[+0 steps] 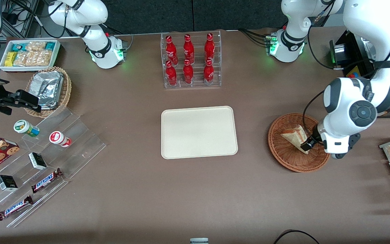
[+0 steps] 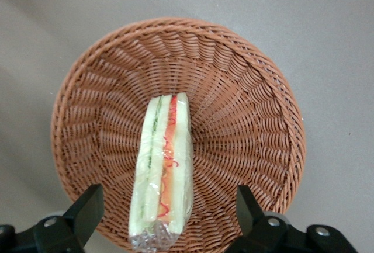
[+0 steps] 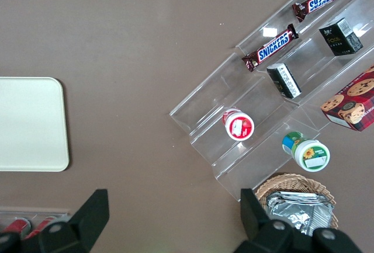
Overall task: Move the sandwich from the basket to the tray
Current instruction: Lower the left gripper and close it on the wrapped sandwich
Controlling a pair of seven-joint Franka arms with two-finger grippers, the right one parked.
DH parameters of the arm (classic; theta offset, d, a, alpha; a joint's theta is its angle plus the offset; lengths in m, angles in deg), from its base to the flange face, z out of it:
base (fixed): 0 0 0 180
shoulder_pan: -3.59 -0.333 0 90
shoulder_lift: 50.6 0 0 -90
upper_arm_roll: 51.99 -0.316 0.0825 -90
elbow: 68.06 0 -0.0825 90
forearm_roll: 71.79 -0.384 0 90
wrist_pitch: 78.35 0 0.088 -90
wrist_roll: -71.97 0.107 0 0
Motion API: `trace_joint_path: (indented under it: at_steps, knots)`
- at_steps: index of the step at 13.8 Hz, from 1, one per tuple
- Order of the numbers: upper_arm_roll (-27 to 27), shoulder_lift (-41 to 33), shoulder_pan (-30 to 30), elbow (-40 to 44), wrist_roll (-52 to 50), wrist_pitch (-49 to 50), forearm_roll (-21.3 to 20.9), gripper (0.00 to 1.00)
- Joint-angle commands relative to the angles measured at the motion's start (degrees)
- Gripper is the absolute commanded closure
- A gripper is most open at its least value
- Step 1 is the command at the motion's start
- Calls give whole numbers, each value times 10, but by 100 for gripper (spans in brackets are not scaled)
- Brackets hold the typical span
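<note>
1. My tool (image 2: 166, 218) hangs over the reddish-brown wicker basket (image 1: 288, 154), fingers (image 2: 87, 209) spread wide, one on either side of the sandwich (image 2: 163, 171). Nothing gripped yet.
2. Sandwich location: in the basket, standing on edge, wrapped in clear film, filling stripes of green and red facing the wrist camera. In the front view it sits close to the basket's centre.
3. Step in hand, as I judge it: descend and close on the wedge. The fingers already straddle the bread faces, so the closing line looks right. I would go low enough to catch the body, not just the loose film at the end, and squeeze gently; soft bread will crush.
4. Risk: the sloped woven wall may let the wedge tip or slide as one finger touches first. Centre before closing.
5. Destination: the cream tray (image 1: 171, 149), at 9 o'clock from the basket on the tabletop (image 1: 195, 196), nothing on it.
6. Other containers: a clear rack holding six red bottles (image 1: 190, 59) at 12 o'clock from the tray; a tan wicker basket (image 1: 67, 89) with foil packets (image 1: 47, 86); a white bin (image 1: 57, 51) of snack packets (image 1: 34, 54) toward the parked arm's end.
</note>
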Motion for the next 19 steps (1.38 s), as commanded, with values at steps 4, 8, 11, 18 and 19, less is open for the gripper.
trace_joint_path:
  at_steps: [4, 8, 11, 18, 19]
  knots:
    - [-2, -23, 4, -77, -37, -59, 5, 0]
    - [-2, -33, 4, -108, -41, -73, 5, 0]
    - [-2, -35, 4, -138, -43, -109, 5, 0]
    - [-2, -30, 15, -152, -62, -125, 5, 0]
    - [-2, -25, 16, -152, -73, -132, 5, 6]
